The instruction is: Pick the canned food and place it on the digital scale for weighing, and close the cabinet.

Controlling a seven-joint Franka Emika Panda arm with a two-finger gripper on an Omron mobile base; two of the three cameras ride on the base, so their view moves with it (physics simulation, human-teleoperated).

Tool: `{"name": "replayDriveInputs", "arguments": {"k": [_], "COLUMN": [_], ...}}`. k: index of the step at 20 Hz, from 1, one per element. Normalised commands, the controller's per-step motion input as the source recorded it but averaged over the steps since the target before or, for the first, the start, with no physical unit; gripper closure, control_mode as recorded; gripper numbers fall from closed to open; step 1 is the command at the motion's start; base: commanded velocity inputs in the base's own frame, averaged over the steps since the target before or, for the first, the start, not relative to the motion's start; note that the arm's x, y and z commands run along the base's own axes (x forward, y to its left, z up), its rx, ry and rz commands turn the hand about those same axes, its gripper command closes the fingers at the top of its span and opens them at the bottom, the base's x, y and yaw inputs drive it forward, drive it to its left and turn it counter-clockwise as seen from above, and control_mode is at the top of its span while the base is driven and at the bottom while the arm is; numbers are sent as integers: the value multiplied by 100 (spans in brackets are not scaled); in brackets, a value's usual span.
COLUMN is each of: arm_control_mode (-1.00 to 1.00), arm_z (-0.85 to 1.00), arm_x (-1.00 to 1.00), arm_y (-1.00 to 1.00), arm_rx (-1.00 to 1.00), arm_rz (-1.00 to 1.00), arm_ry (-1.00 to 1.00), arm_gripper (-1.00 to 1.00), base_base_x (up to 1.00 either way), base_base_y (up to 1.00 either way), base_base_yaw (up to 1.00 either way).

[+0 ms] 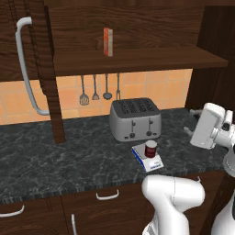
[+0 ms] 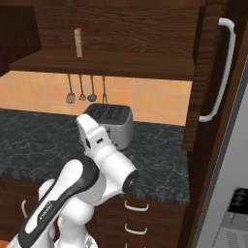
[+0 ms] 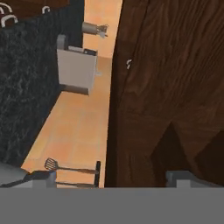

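The left base view looks forward and down from behind the arm, with the toaster (image 1: 135, 119) near centre. The right base view faces the same toaster (image 2: 112, 123) from the other side, a little farther off. Both share the counter (image 1: 55, 151) and the open cabinet (image 1: 137, 59) above the toaster. The hand view, rolled sideways, sits close to a cabinet door (image 3: 170, 87), with the toaster (image 3: 76, 70) cut off at the lower left edge.

- Orange tiled wall (image 1: 137, 85) behind a dark marbled stone table (image 1: 55, 151).
- Metal utensils (image 1: 95, 89) hang on that wall.
- Dark brown wooden drawers (image 2: 140, 218) with short silver handles sit beneath.
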Motion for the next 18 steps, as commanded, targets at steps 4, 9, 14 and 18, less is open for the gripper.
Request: {"name": "replayDriveInputs", "arguments": {"k": [4, 9, 14, 18], "arm_control_mode": [-100, -100, -100, -100], "arm_z": [1, 0, 3, 9], "arm_x": [-59, -41, -44, -34], "arm_y": [-13, -10, 0, -24], "arm_rx": [-37, -31, -26, 0], "arm_rz": [-32, -33, -36, -28], "arm_ry": [-44, -44, -37, -9], "arm_gripper": [-100, -100, -100, -100], "base_base_x": [0, 0, 0, 0], "base_base_y": [0, 0, 0, 0], "base_base_yaw": [0, 0, 0, 0]}}
